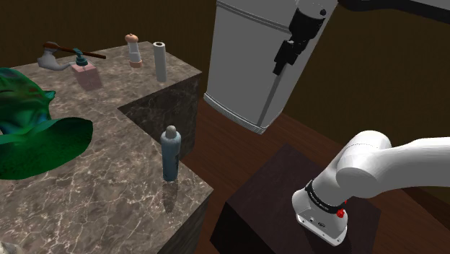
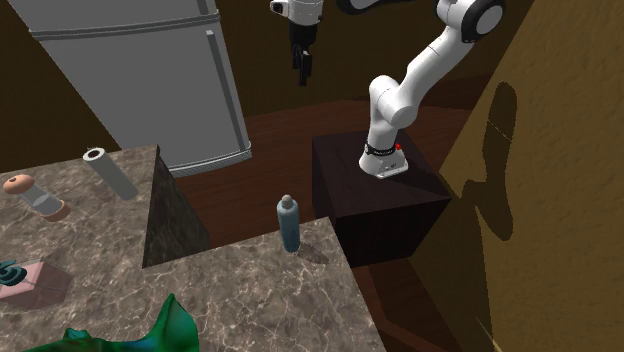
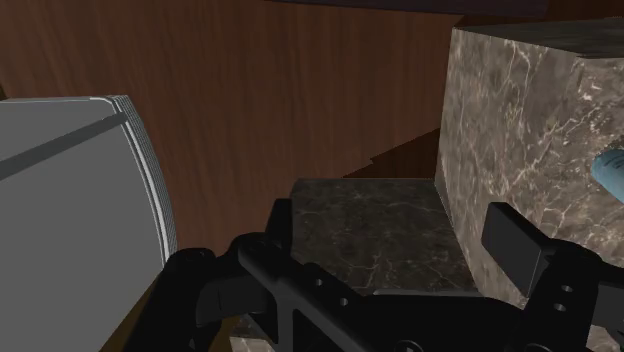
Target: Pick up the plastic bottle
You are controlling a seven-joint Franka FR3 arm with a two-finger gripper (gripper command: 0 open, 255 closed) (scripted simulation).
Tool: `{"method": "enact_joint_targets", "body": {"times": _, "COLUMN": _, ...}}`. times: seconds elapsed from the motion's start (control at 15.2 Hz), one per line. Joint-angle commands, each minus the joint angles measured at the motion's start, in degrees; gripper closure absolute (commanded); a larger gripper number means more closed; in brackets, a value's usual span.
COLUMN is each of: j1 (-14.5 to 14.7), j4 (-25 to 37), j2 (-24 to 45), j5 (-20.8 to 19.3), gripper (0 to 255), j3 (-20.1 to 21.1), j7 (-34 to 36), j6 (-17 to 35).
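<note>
The plastic bottle (image 1: 171, 153) is blue-grey with a round cap. It stands upright near the corner edge of the marble counter (image 1: 108, 195). It also stands by the counter's edge in the second exterior view (image 2: 289, 223). My black gripper (image 1: 279, 66) hangs high in the air in front of the fridge, far above the bottle and off to the side of it. In the second exterior view the gripper (image 2: 303, 68) points down over the wood floor. In the wrist view its fingers (image 3: 515, 245) stand apart with nothing between them, and a pale blue bit of the bottle (image 3: 610, 170) shows beyond them.
A grey fridge (image 1: 256, 58) stands close behind the gripper. Farther back on the counter are a white cylinder (image 1: 160, 61), a tan-capped jar (image 1: 134, 50) and a pink dispenser (image 1: 86, 72). A green draped shape (image 1: 32, 133) covers the counter's left. The dark stand (image 1: 281, 209) sits on the wood floor.
</note>
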Motion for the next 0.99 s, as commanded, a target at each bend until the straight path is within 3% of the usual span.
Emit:
{"method": "enact_joint_targets", "body": {"times": 0.0, "j1": 0.00, "j4": 0.00, "j2": 0.00, "j5": 0.00, "gripper": 0, "j3": 0.00, "j7": 0.00, "j6": 0.00}}
{"method": "enact_joint_targets", "body": {"times": 0.46, "j1": 1.78, "j4": -3.87, "j2": 1.49, "j5": 6.00, "gripper": 0, "j3": 8.18, "j7": 12.42, "j6": 5.71}}
{"method": "enact_joint_targets", "body": {"times": 0.92, "j1": 2.85, "j4": -3.81, "j2": 7.21, "j5": 10.71, "gripper": 0, "j3": 16.93, "j7": 24.79, "j6": 12.55}}
